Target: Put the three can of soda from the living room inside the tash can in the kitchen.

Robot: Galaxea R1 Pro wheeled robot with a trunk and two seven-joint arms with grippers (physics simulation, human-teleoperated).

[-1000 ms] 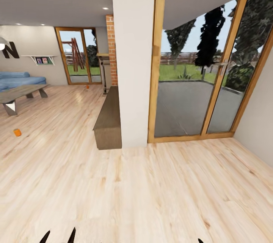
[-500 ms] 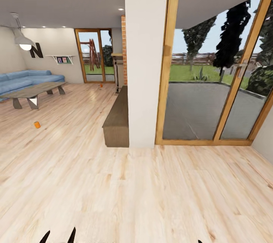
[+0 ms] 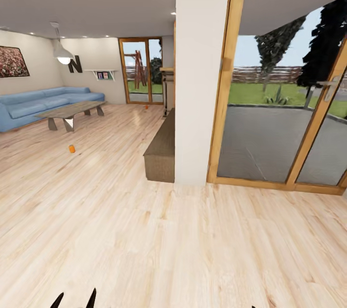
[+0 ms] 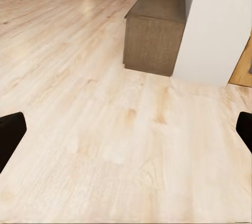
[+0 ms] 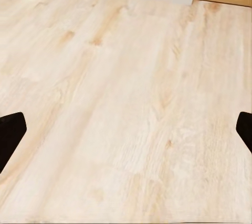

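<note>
Orange can (image 3: 72, 148) (head view) on floor (image 3: 144, 240)

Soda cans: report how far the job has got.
Nothing looks done yet. One orange can sits on the wood floor short of the coffee table; another orange speck lies near the far glass door, probably a second can. The left gripper and right gripper are both open and empty. All the pickups and the trip to the kitchen remain.

Sofa (image 3: 29, 108) cut at frame edge
</note>
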